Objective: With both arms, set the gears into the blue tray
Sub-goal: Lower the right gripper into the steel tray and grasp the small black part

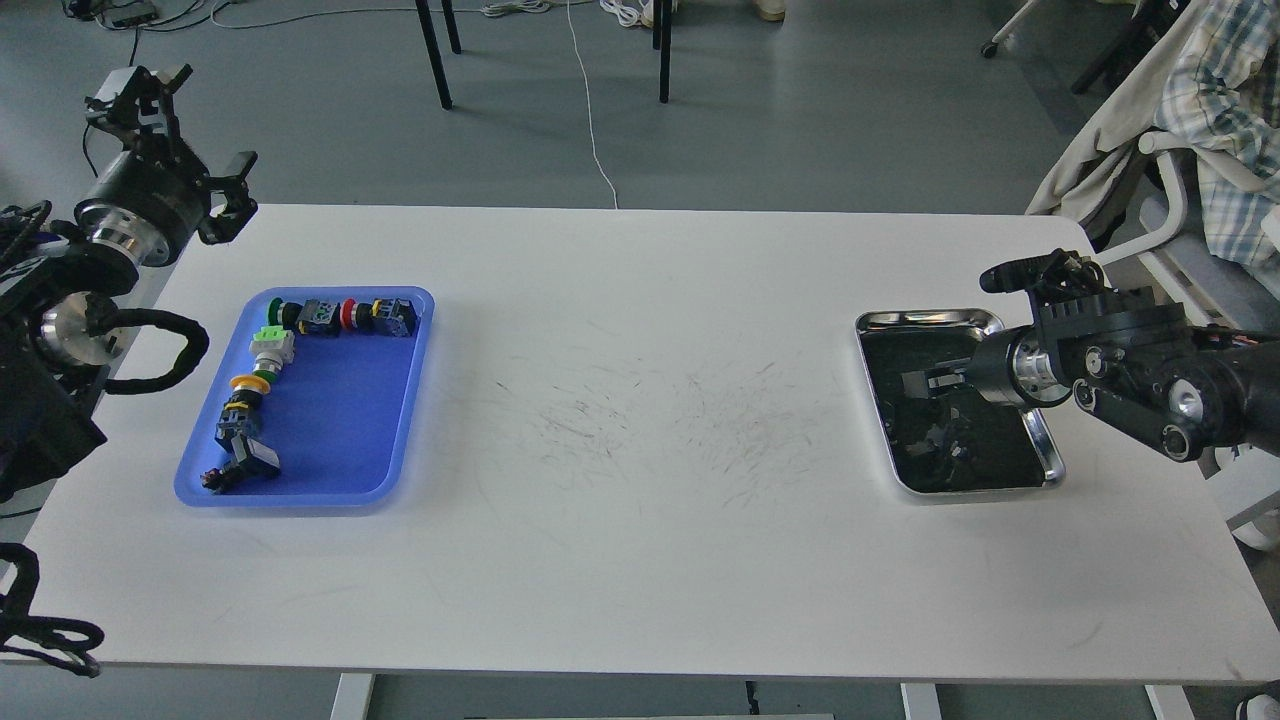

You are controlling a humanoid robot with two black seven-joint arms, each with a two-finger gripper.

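Lining 2 edges of the blue tray, 5 push-button switches occupy it. Steel tray far right; gears indistinguishable on its black lining. Right gripper over it, finger state unreadable. Left gripper spread, beyond the scuffed white table. Grey floor.

**A robotics lab or test room**

A plain white surface, scuffed with dark marks, stands on a grey floor strewn with loose cables. Black chair or stand legs rise behind it. A chair draped with clothing sits at the right. Nothing domestic shows; it reads as a workspace.
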